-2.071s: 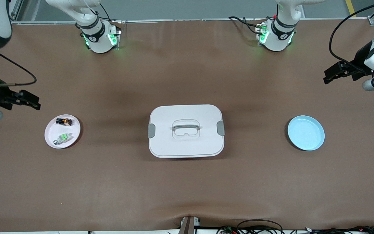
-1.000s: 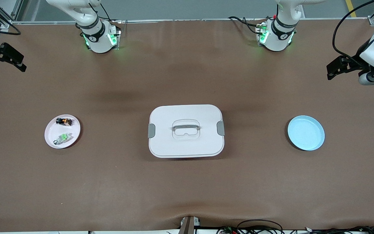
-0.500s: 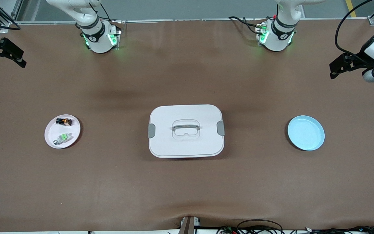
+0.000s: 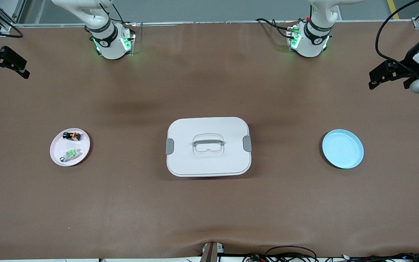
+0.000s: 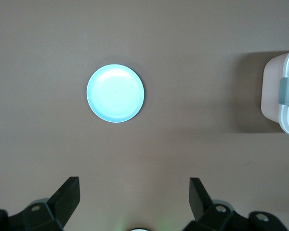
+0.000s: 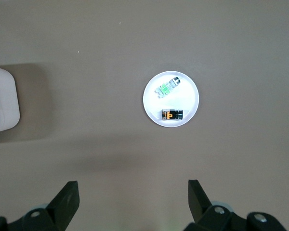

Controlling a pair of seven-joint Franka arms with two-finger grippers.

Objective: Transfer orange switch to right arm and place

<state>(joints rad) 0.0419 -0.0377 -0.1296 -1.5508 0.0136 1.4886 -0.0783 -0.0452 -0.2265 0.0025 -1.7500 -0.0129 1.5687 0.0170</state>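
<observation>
Orange-banded black switch (image 4: 71, 136) lies in small white round plate (image 4: 70, 147) at right arm's end of brown surface (image 4: 209, 203), beside green switch (image 4: 70, 154). Blue round plate (image 4: 342, 149) at left arm's end holds nothing. Right gripper (image 6: 133, 199) & left gripper (image 5: 135, 197) both high over the surface, fingers wide, nothing held. Looks placed, tho whether via handover can't tell.

white plate (image 6: 151, 103): orange switch (image 6: 172, 114), green switch (image 6: 166, 87) | tool (image 6: 133, 198) fingers apart
</observation>
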